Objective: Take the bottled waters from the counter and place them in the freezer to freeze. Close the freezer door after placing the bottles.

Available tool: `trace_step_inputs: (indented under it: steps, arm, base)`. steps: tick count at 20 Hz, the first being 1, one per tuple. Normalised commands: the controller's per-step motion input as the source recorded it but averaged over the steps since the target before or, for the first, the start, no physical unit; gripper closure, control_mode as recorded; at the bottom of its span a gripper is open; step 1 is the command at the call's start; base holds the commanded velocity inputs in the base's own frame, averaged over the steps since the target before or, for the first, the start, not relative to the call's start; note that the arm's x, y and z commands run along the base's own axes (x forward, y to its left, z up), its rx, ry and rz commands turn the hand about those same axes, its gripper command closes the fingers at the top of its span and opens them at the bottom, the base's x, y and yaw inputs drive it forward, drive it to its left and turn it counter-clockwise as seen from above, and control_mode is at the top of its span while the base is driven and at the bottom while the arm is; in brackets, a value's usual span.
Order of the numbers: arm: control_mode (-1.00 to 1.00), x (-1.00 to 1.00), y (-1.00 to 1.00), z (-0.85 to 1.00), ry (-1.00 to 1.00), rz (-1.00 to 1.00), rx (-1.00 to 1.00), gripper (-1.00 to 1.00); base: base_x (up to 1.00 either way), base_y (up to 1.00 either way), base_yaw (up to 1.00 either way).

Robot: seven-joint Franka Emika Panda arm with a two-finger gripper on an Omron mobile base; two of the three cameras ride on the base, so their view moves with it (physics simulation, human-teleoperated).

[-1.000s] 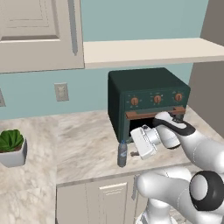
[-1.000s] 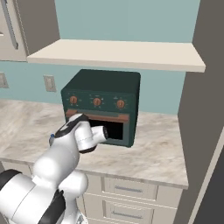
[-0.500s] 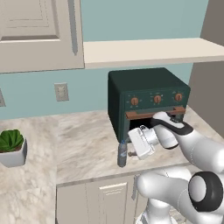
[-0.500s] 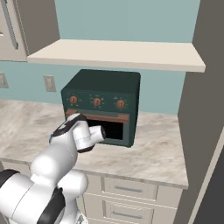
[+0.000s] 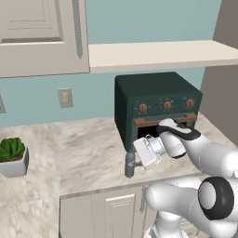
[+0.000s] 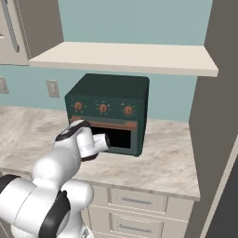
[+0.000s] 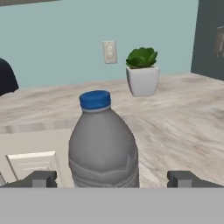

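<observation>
We saw the bottle standing upright, long axis vertical, blue cap on top, at the front edge of the counter just left of the toaster oven. Its body looked translucent grey, ridged low down, no readable label. The gripper had its fingers spread wide to either side of the bottle, not touching it.

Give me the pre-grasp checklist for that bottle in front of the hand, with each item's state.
1. Bottle stands upright on the counter: ok.
2. Jaws open, one fingertip on each side of the bottle in the hand view: ok.
3. Bottle centred between the fingertips: not ok, it sits nearer this one.
4. Gripper level with the bottle's body, below the blue cap: ok.
5. Toaster oven apart from the bottle: ok.
6. Second bottle located: cannot tell.
</observation>
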Motion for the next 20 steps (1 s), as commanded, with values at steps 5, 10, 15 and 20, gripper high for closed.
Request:
trace_step_inputs:
  steps: [5, 10, 15, 20]
  arm:
    - [-1.0, 0.0, 0.15, -0.04, 0.06, 0.0, 0.0, -1.0]
    - [-1.0, 0.0, 0.14, -0.06, 0.05, 0.0, 0.0, -1.0]
    - [-1.0, 0.0, 0.02, -0.02, 0.0, 0.0, 0.0, 1.0]
    - [-1.0, -0.21, 0.0, 0.12, -0.03, 0.0, 0.0, 1.0]
  base:
    - [0.0, 0.0, 0.0]
    - [0.0, 0.0, 0.0]
    - [0.0, 0.0, 0.0]
    - [0.0, 0.0, 0.0]
